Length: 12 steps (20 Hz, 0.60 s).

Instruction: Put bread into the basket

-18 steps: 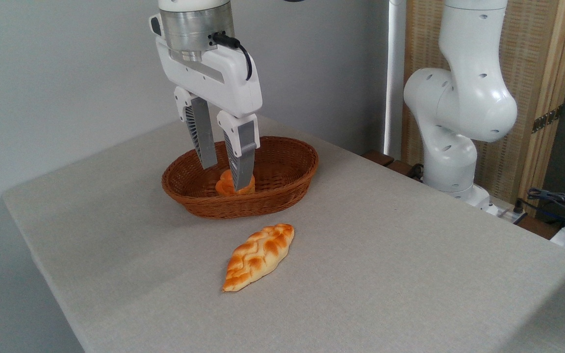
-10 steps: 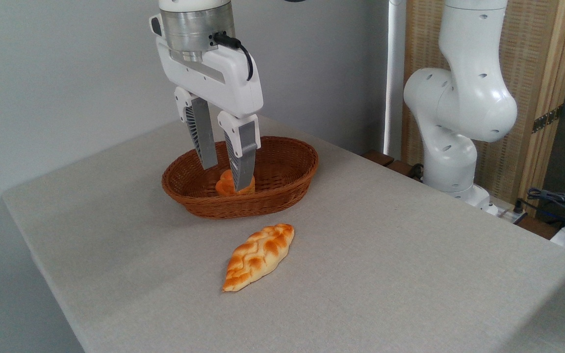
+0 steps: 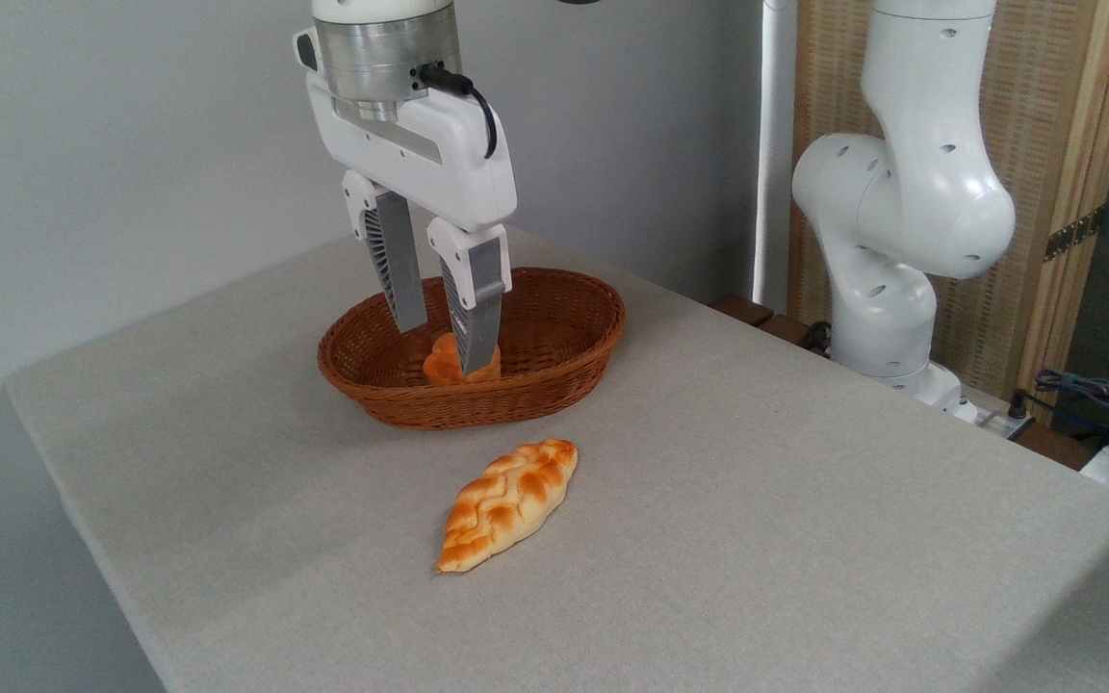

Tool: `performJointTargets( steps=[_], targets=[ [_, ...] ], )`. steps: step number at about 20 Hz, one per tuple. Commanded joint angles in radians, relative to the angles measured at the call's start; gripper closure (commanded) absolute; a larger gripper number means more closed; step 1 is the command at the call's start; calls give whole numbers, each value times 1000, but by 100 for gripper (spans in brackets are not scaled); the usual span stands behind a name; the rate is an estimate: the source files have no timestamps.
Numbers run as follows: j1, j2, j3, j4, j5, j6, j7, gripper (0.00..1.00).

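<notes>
Grey woven cloth covers the table (image 3: 757,539), which stands against a plain pale wall; at 3 o'clock a slatted wooden screen (image 3: 1074,144) rises behind the white robot arm base (image 3: 901,231), and a tangle of cables (image 3: 1103,399) lies at the far right edge, partly cut off by the frame. Bread (image 3: 508,502) lies flat on the cloth near the centre, at 6 o'clock from the basket (image 3: 554,385) and just clear of its rim: a leaf-shaped braided loaf, golden-orange on the ridges with paler creases, pointed at both ends, its long axis running from 7 to 1 o'clock. Basket is oval, reddish-brown wicker, shallow with flared sides. Gripper (image 3: 439,342) hangs over the left half of the basket, fingers pointing down, tips well above the rim; the jaws stand parted with a visible gap and hold nothing. Below the tips a small orange bread piece (image 3: 441,364) rests inside the basket, partly hidden by the near finger (image 3: 476,308) and the front rim, so its full shape cannot be made out. Whether the finger touches it cannot be told. Upper wrist is cut off at 12 o'clock.
</notes>
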Motion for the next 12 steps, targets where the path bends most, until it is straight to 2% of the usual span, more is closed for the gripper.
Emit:
performJointTargets(
  steps=[1, 12],
  targets=[
    [-6, 3, 9, 18, -3, -23, 2, 0],
    [-3, 0, 12, 18, -4, -23, 28, 0]
  ],
)
